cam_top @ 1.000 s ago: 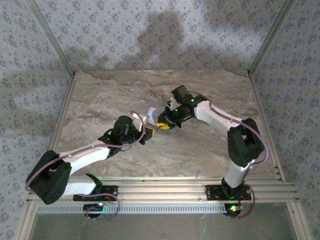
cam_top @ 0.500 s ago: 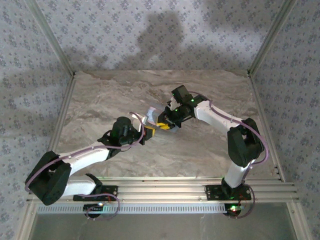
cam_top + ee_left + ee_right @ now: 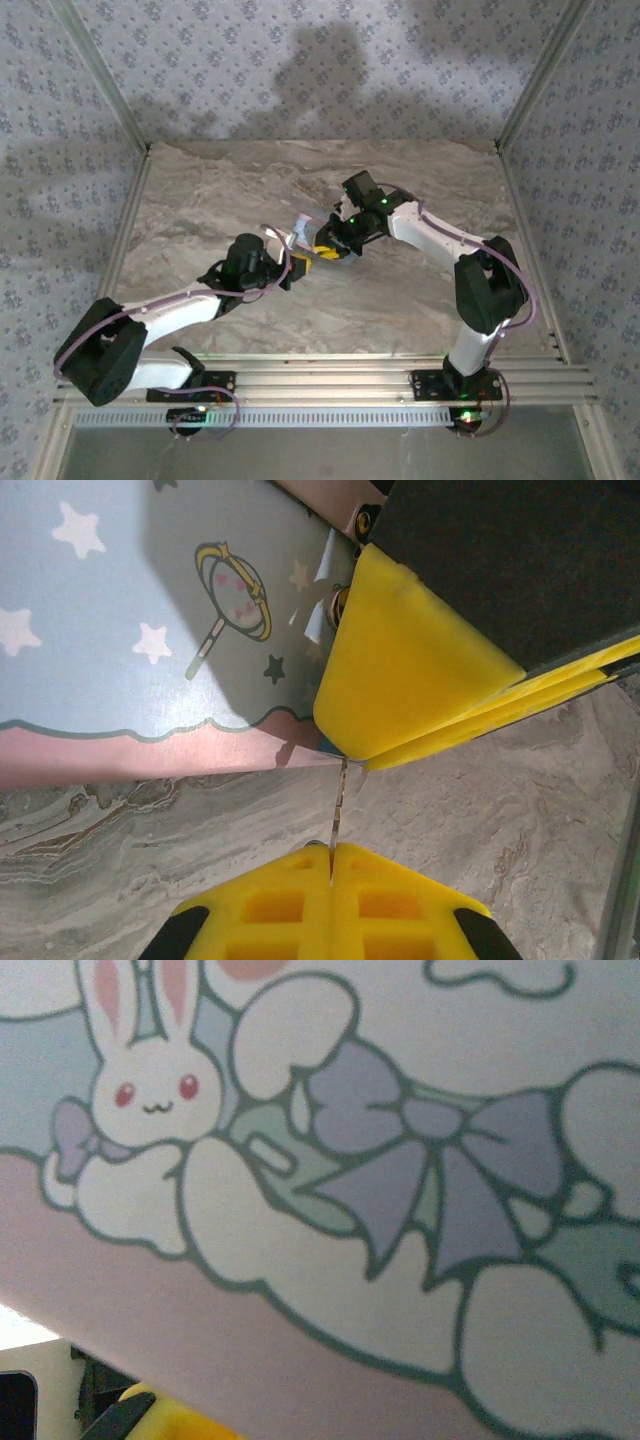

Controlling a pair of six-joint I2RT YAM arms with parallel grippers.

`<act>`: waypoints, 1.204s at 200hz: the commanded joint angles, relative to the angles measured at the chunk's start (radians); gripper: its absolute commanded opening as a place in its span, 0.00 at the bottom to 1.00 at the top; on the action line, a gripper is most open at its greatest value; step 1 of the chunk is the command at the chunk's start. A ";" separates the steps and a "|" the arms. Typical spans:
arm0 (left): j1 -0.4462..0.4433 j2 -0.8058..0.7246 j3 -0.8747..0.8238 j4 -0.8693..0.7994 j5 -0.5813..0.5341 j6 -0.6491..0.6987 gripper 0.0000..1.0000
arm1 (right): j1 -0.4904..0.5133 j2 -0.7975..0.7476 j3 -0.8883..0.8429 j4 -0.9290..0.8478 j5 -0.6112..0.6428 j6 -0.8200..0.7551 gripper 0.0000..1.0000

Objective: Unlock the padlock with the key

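left gripper [image 3: 331, 854] clamped on thin key [image 3: 337, 800], key tip at right gripper [image 3: 362, 742], tin box [image 3: 120, 630] alongside, right jaws' state can't tell

Overhead light: soft and moderate, falling evenly on the marble table [image 3: 200, 190].
Shadows: broad, blurry dark patches lie on the patterned wall [image 3: 330, 60] at 12 o'clock.
Left wrist view: crisp on the tin [image 3: 90, 630] and the thin key [image 3: 337, 810] toward 6 o'clock. A grey shadow crosses the tin from 12 o'clock to the centre.
Right wrist view: very close, and the tin's print is soft. A blown-out white patch sits at 8 o'clock.
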 commanded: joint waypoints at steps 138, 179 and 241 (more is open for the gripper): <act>0.061 0.119 -0.006 0.432 0.201 -0.264 0.00 | 0.042 -0.014 0.009 0.012 -0.034 -0.001 0.00; 0.072 0.148 -0.010 0.483 0.197 -0.295 0.00 | 0.042 -0.017 0.003 0.009 -0.055 -0.025 0.00; 0.099 0.165 -0.030 0.605 0.238 -0.327 0.00 | 0.032 -0.022 0.004 -0.017 -0.077 -0.063 0.00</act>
